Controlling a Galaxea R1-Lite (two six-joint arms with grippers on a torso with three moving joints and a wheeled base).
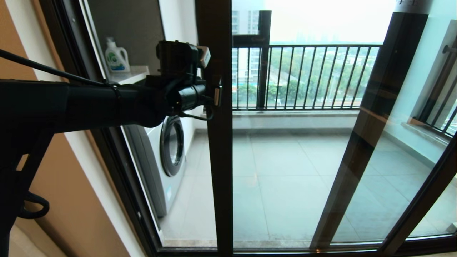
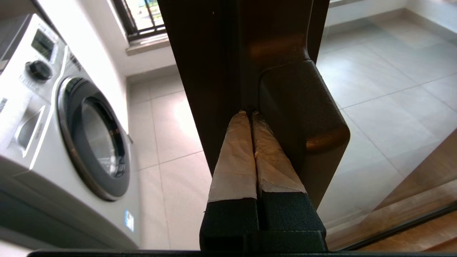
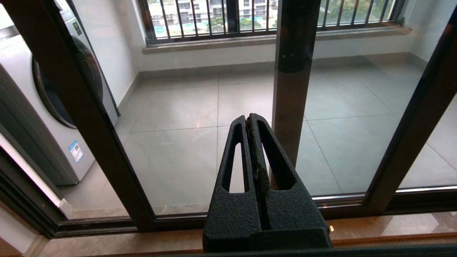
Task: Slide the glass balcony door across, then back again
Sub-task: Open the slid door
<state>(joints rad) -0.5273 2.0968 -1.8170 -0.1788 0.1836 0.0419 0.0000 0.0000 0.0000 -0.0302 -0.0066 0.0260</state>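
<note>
1. The right gripper [image 3: 251,119] hangs back on the room side of the glass, its fingers pressed together on nothing, pointing toward the balcony floor; it touches no frame and looks idle.
2. The left gripper [image 2: 251,114] is at work: its taped fingers [image 2: 234,157] are pressed flat together, and their tips are tucked against the door's upright just beside the dark bar handle [image 2: 303,117] (a push or hook contact, by the look, not a pinch).
3. The glass balcony door [image 1: 219,142] stands with its handled upright left of centre in the head view, leaving a gap between it and the outer door frame [image 1: 117,167]. So I judge the door partly slid; whether this is the outward pass or the return cannot be told from here.
4. Through the gap, a washing machine [image 1: 167,150] stands on the balcony, with a detergent bottle [image 1: 116,57] on a shelf above.
5. Farthest off, the balcony railing [image 1: 303,76] runs across.
</note>
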